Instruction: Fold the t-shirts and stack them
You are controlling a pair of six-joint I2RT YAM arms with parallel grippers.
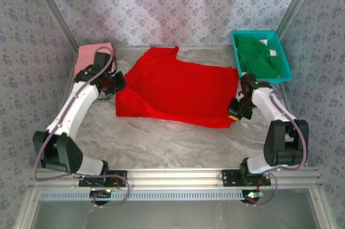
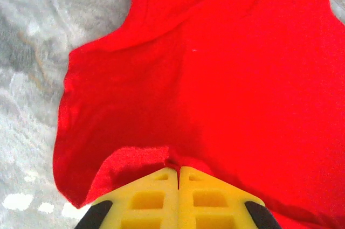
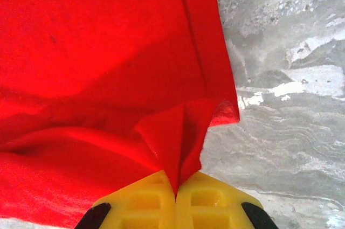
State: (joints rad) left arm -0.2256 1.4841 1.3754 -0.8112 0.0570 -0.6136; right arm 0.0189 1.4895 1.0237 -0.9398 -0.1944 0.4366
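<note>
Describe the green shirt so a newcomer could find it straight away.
At the far right corner of the table sits a teal basket. The green shirt lies crumpled inside it. It alone is dark and in a basket; the red shirt and pink shirt lie on the table.

I'm looking down on a grey-white marbled tabletop (image 1: pixel 161 143), evenly lit, no hard shadows. The back wall (image 1: pixel 178 2) is pale grey-lilac with a small repeating floral print, brightest in the middle. Same print on the left wall (image 1: pixel 27 51) and right wall (image 1: pixel 323 51). Aluminium posts (image 1: pixel 50 2) climb the back corners; a slotted aluminium rail (image 1: pixel 178 175) crosses the near edge. In my right wrist view, white glare patches (image 3: pixel 285 89) sit on the marble.
</note>
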